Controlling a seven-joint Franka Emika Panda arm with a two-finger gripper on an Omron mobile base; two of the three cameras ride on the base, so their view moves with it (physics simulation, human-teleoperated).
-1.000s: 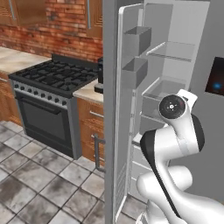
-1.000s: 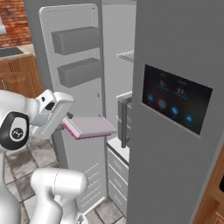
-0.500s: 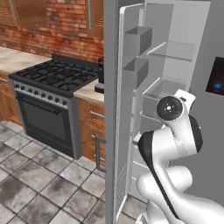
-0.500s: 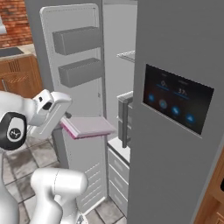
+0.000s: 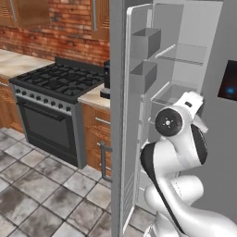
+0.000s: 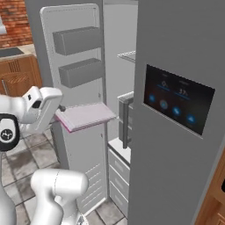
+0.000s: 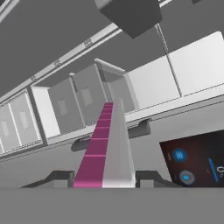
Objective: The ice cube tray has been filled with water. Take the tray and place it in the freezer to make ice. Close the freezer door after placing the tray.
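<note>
Lavender-grey tray, thin and flat with a pink edge, pinched at one short end by the tool, held level beside the open door before the freezer. Likely to spill if tilted, or to clip a shelf edge going in.

A home kitchen, rendered. Black gas range at nine o'clock, red brick wall behind, wooden cabinets under a pale counter. Grey stone floor tiles. Tall grey freezer at twelve o'clock, door open, shelves inside.
</note>
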